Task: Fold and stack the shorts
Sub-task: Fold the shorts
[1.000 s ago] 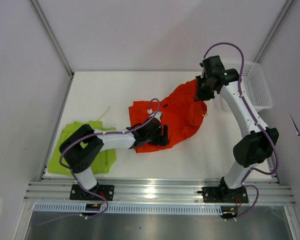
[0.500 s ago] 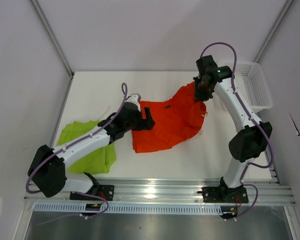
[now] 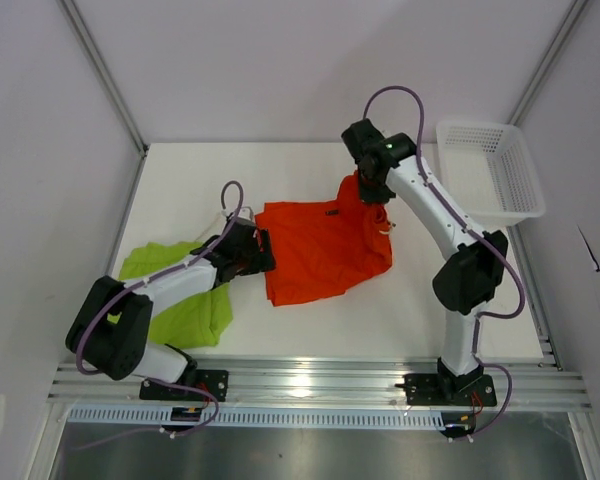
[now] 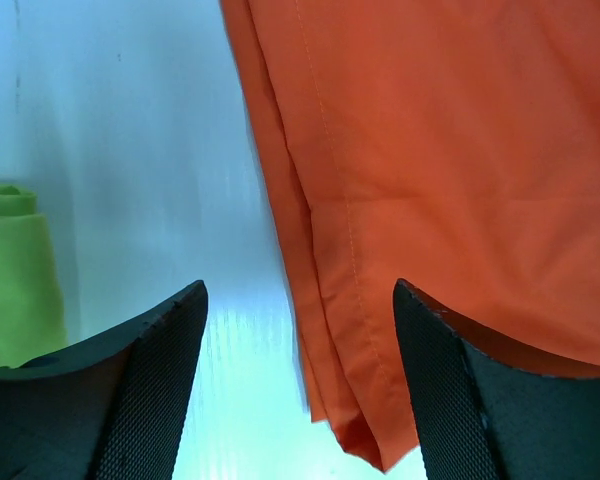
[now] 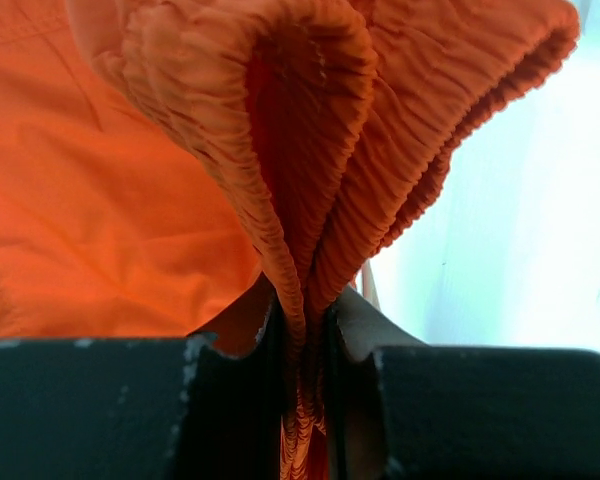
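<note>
The right pincer is clenched on the gathered elastic waistband of the bright orange-red fabric shorts, and that end seems a little raised from the white table. From this pincer the shorts stretch away to the left, with the long axis running between the two pincers. The left pincer is released, its jaws spread, just over the opposite folded edge. I judge the left arm is the nearer one to take that edge. The lime green soft shorts lie crumpled behind the left pincer, well apart from the right one.
</note>
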